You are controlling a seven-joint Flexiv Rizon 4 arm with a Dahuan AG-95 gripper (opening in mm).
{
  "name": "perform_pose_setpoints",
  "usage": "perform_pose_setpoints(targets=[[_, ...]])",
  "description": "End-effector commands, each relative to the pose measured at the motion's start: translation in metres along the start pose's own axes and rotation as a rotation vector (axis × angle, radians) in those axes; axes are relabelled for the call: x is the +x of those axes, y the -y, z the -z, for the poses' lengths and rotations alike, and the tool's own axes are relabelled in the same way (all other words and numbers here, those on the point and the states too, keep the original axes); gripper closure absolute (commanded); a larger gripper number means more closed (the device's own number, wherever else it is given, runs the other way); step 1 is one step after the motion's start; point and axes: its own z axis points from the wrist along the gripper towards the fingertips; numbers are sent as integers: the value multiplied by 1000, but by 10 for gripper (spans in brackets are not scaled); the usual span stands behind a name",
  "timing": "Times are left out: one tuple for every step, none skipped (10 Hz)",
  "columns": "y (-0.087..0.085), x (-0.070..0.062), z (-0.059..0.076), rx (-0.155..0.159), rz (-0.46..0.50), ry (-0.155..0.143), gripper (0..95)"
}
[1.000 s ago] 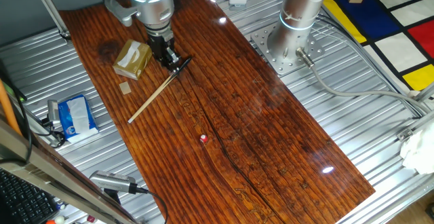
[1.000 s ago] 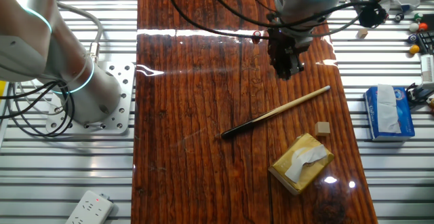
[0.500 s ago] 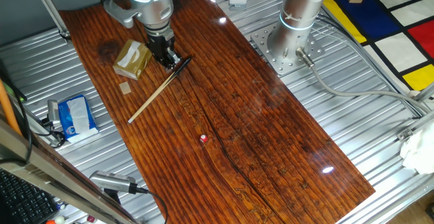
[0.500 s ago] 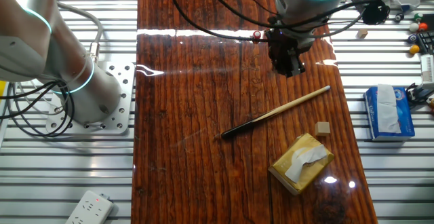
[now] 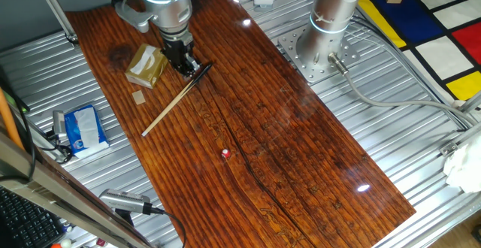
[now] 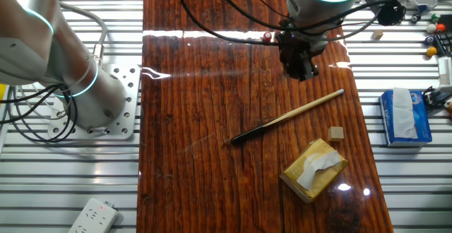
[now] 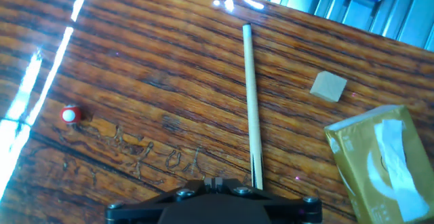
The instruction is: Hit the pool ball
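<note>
The pool ball [image 5: 225,154] is a tiny red ball with a white spot, lying on the dark wooden board; it also shows in the other fixed view [image 6: 267,37] and at the left of the hand view [image 7: 70,115]. A thin wooden stick [image 5: 174,101] with a dark tip lies flat on the board [image 6: 289,116], [image 7: 251,102]. My gripper [image 5: 188,64] hovers over the stick's dark end [image 6: 300,70]. In the hand view its fingers [image 7: 214,182] are pressed together with nothing between them, and the stick lies just to their right.
A tan tissue pack [image 5: 146,65] [image 6: 314,169] [image 7: 376,163] and a small tan wooden cube [image 5: 138,98] [image 6: 337,133] [image 7: 329,86] lie beside the stick. A blue tissue pack [image 5: 83,126] sits off the board. The arm's base [image 5: 319,49] stands beside the board.
The gripper has shifted very slightly. The stick and the ball have not moved.
</note>
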Motion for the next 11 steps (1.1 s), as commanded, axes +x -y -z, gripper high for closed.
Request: perform_pose_setpoints(targets=[[2,0,-8,47,113,-39,950],[3,1,-11,48,119,-39,950],[7,4,-17,71,124,-59,950],[11,8,-21,77,127,-61,950],[17,16,-26,76,133,-56,950],[22,22,-31,76,136,-53,950],[26,27,-36,76,140,-46,950],[29,32,-43,76,143,-40,950],[31,35,-49,76,146,-35,950],[31,36,-56,77,149,-28,950],[31,36,-58,78,149,-28,950]])
